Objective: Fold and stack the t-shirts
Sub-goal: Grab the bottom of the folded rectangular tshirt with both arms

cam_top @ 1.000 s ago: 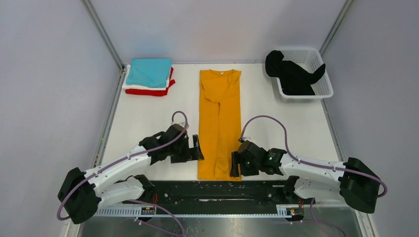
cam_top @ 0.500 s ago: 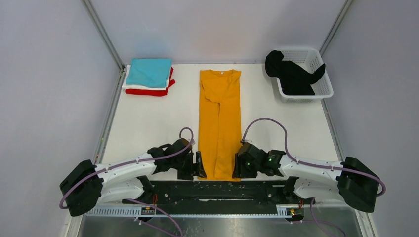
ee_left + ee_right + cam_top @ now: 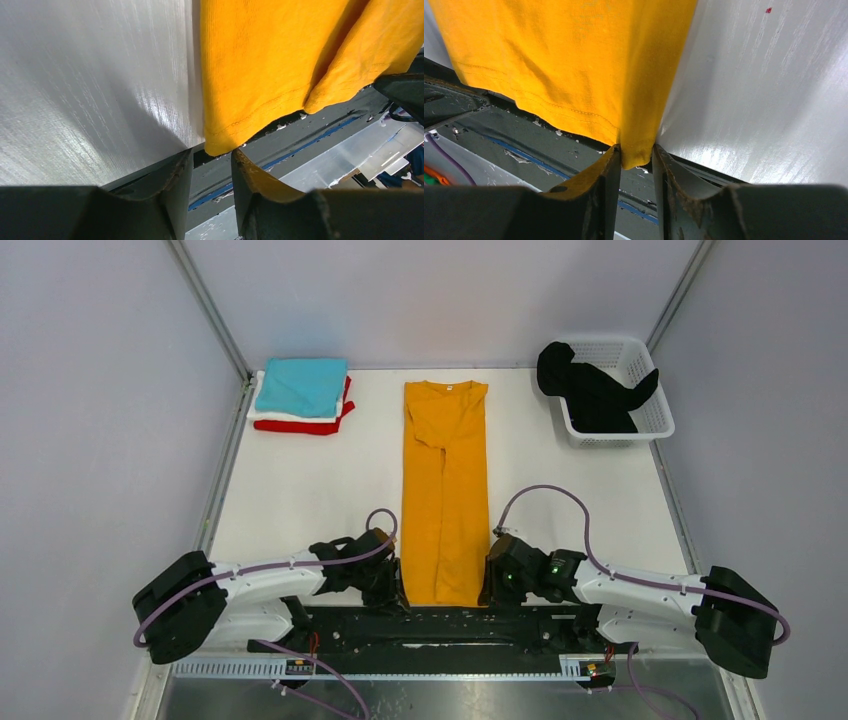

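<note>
A mustard-orange t-shirt point(image 3: 445, 490) lies folded into a long narrow strip down the middle of the table, its hem at the near edge. My left gripper point(image 3: 392, 585) is low at the hem's left corner. In the left wrist view that corner point(image 3: 220, 142) sits between the fingertips of the gripper point(image 3: 212, 152) and touches only the right finger, so the jaws are still apart. My right gripper point(image 3: 495, 585) is at the right corner, and in the right wrist view both fingertips of the gripper point(image 3: 636, 150) press the cloth point(image 3: 636, 155).
A folded stack with a teal shirt point(image 3: 300, 385) on top, then white, then red point(image 3: 300, 427), sits at the far left. A black shirt point(image 3: 590, 390) hangs out of the white basket point(image 3: 655, 425) at the far right. The dark base rail point(image 3: 440, 625) runs just below the hem.
My left arm has dropped toward the near edge and come in to the hem's left corner; the right arm has barely moved. Both pairs of jaws have narrowed, the right one onto the cloth.
</note>
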